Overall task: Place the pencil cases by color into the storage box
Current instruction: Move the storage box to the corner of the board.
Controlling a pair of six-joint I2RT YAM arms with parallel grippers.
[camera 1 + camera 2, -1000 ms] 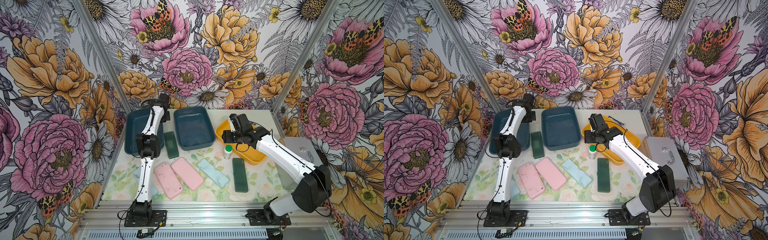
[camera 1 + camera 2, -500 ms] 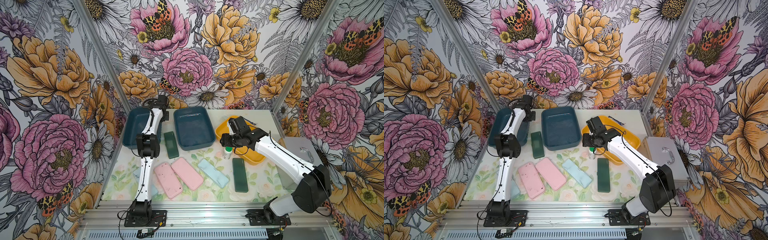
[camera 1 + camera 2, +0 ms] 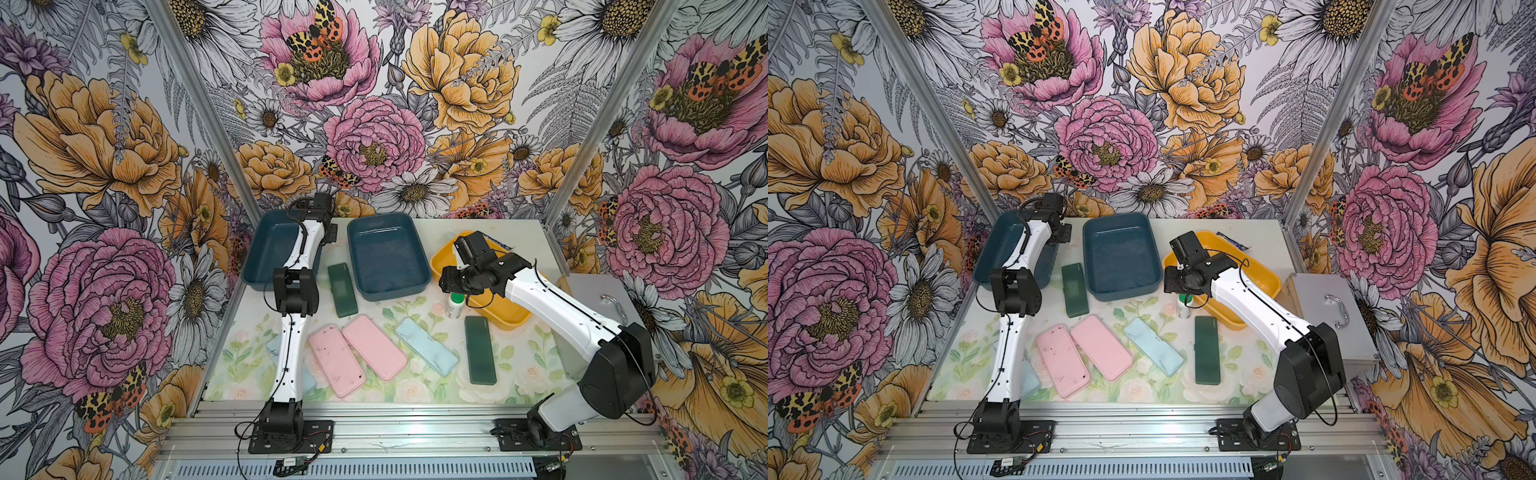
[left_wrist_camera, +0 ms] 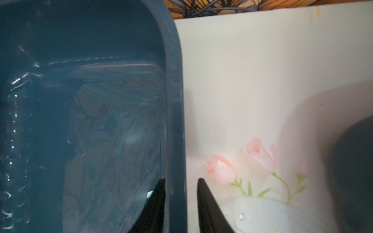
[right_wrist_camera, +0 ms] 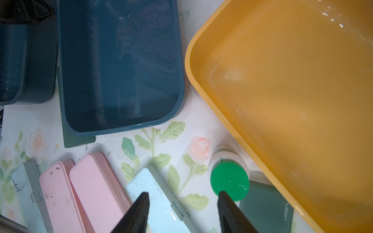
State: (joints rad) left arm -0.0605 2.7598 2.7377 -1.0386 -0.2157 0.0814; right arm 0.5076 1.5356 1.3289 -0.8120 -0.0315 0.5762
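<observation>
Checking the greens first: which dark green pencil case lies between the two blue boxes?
The dark green case in the gap between the left blue box and the middle blue box. The other green case lies by the yellow tray and the bottle.
</observation>
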